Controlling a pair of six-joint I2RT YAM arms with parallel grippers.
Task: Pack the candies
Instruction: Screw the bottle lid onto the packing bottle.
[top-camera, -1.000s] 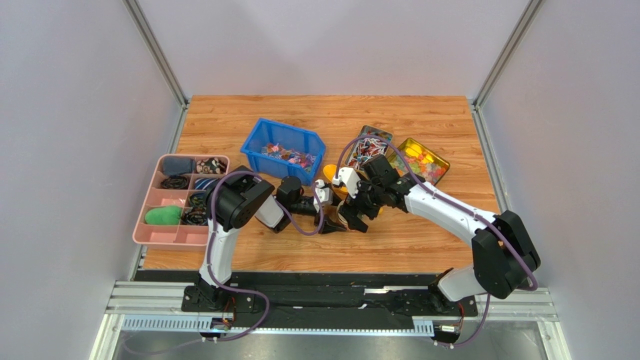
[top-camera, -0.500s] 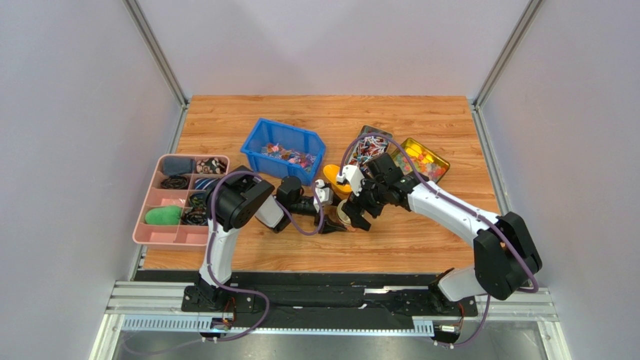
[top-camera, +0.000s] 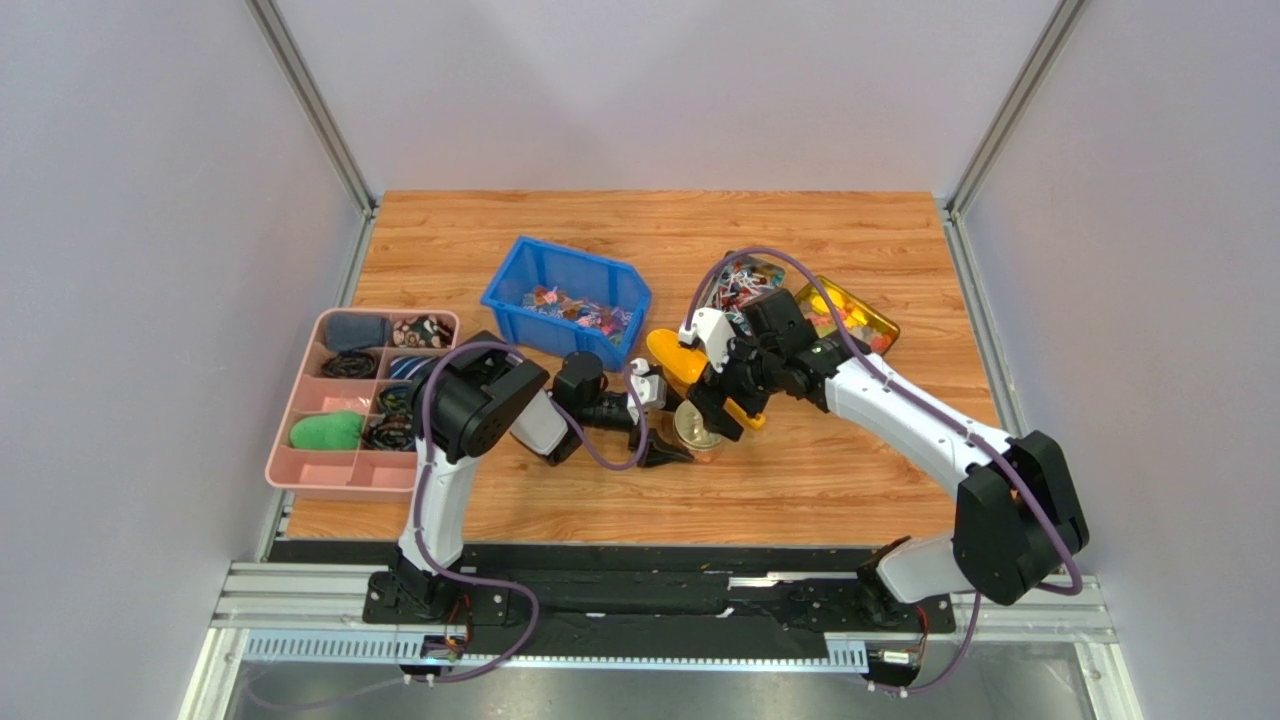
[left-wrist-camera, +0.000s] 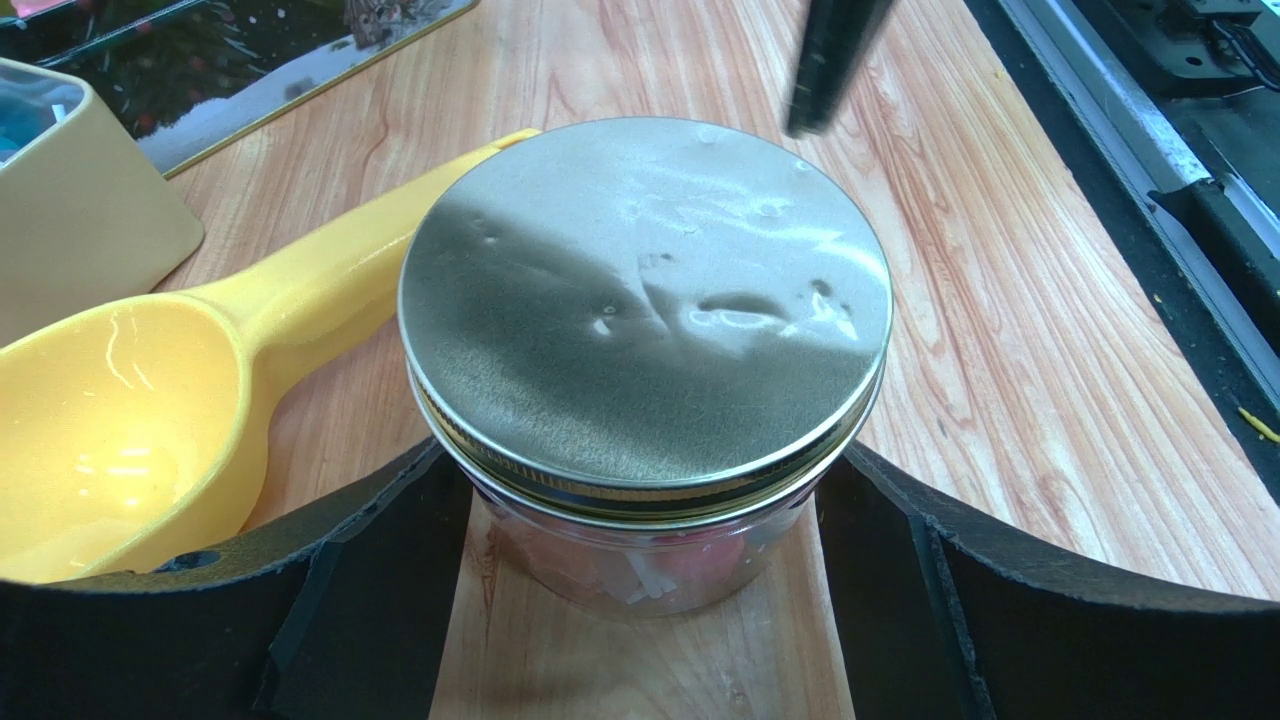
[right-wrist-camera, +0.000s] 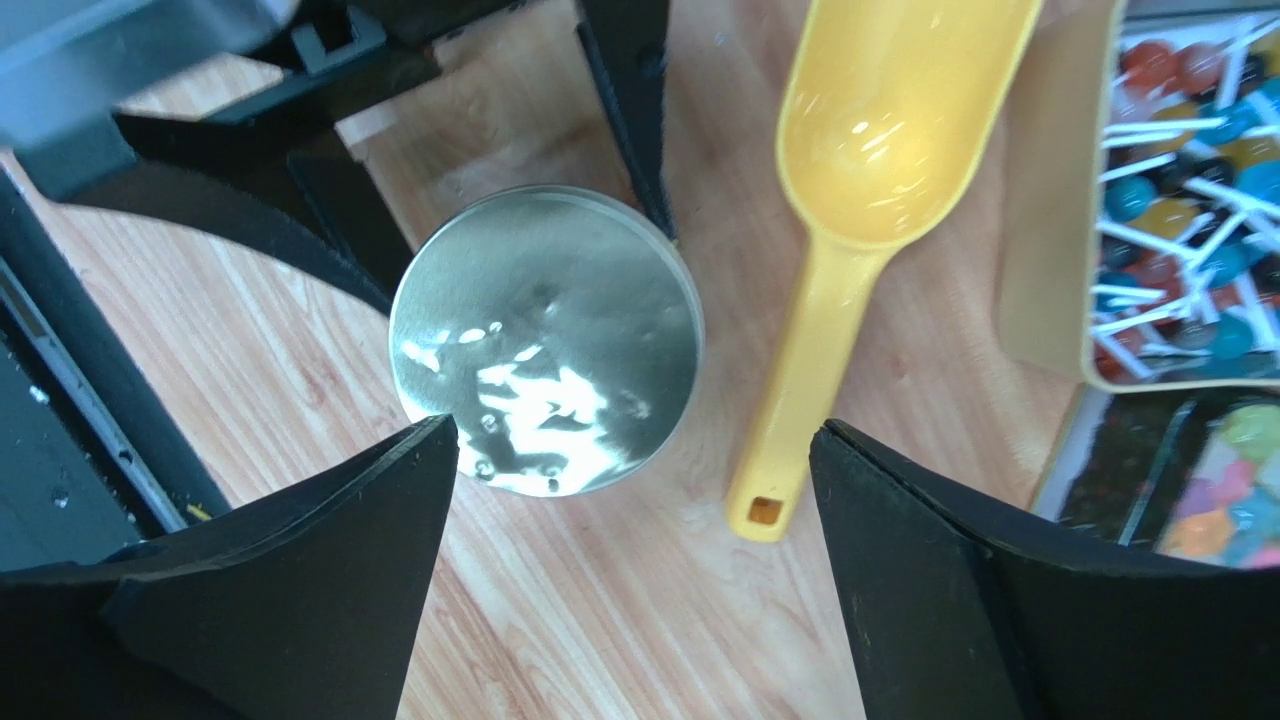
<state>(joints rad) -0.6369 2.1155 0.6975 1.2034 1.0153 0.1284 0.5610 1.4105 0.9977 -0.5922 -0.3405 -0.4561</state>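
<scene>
A glass jar with a silver metal lid stands on the table with pink candies showing through its glass. My left gripper is shut on the jar, one finger at each side under the lid. More candies lie in the blue bin. My right gripper is open and empty, above the table beside the jar lid. The empty yellow scoop lies behind the jar; it also shows in the left wrist view.
The blue bin stands behind the jar. A tin of lollipops and a yellow tin are at the back right. A pink compartment tray with dark bands and a green lump is at the left.
My right gripper has lifted off the jar lid and moved a little toward the back, uncovering the lid and the scoop. The left arm and jar have not moved.
</scene>
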